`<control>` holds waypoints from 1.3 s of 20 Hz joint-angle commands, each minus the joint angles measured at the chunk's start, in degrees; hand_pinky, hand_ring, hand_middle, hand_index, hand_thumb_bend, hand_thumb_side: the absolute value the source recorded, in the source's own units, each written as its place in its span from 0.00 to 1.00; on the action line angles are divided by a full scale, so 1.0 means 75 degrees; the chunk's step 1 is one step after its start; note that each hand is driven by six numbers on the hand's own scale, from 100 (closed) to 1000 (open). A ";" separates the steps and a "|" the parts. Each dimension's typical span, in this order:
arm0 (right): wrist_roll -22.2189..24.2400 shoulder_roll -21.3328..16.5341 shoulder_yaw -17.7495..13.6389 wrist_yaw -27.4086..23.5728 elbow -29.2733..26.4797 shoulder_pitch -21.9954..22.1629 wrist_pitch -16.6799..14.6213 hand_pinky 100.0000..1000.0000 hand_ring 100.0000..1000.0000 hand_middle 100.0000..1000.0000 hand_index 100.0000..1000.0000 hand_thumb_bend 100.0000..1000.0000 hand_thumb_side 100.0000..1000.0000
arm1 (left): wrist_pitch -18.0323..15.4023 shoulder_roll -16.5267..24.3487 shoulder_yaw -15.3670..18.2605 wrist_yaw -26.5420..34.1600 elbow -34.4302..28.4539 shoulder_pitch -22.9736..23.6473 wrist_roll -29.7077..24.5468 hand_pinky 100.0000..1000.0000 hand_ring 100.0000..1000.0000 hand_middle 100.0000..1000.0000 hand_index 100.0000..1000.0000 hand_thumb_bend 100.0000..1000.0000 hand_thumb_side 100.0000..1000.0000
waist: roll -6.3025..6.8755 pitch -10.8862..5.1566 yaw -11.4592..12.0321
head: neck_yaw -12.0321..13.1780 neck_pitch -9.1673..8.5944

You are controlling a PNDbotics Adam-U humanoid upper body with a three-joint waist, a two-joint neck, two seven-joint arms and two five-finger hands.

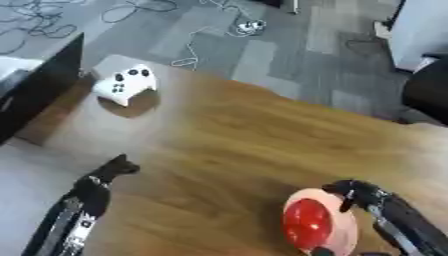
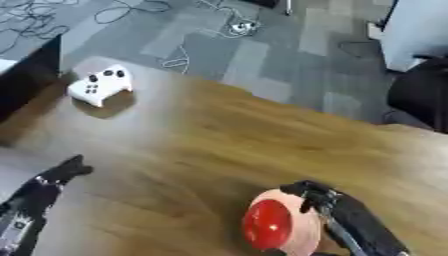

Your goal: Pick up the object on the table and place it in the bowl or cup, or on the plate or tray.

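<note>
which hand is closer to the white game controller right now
Left. The left hand hovers over the table's near left, below the controller with bare wood between them. The right hand is at the lower right, by the pink plate, much farther away.

No text, label, brand or number can be read anywhere.

Bench (image 1: 262,145): brown wood grain, paler and washed out toward the left. Game controller (image 1: 125,84): white with dark buttons. Plate (image 1: 346,227): pale pink. Round object (image 1: 306,223) on the plate: glossy red. Left hand (image 1: 112,170) and right hand (image 1: 354,191): black. Floor (image 1: 262,55): grey carpet in lighter and darker patches.
</note>
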 commanded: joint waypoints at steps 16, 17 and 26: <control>-0.0750 -0.1078 -0.0257 0.0635 -0.0276 0.0846 -0.1489 0.70 0.57 0.76 0.87 0.61 0.48 | -0.0040 0.0181 0.0096 0.0040 -0.0110 0.0291 0.0088 0.99 1.00 0.73 0.85 0.08 0.98 | 0.0339 -0.0488 -0.0629 | 0.0113 -0.0041; -0.0775 -0.1047 -0.0250 0.0654 -0.0276 0.0884 -0.1524 0.70 0.57 0.76 0.87 0.61 0.48 | -0.0037 0.0192 0.0104 0.0040 -0.0099 0.0310 0.0092 0.99 1.00 0.73 0.85 0.08 0.98 | 0.0349 -0.0508 -0.0714 | 0.0145 -0.0029; -0.0656 -0.0619 -0.0138 0.0610 -0.0276 0.1078 -0.1568 0.75 0.66 0.75 0.87 0.60 0.51 | -0.0020 0.0318 0.0065 -0.0043 0.0026 0.0567 0.0052 0.99 1.00 0.73 0.85 0.07 0.99 | 0.0413 -0.0702 -0.1712 | 0.0421 0.0139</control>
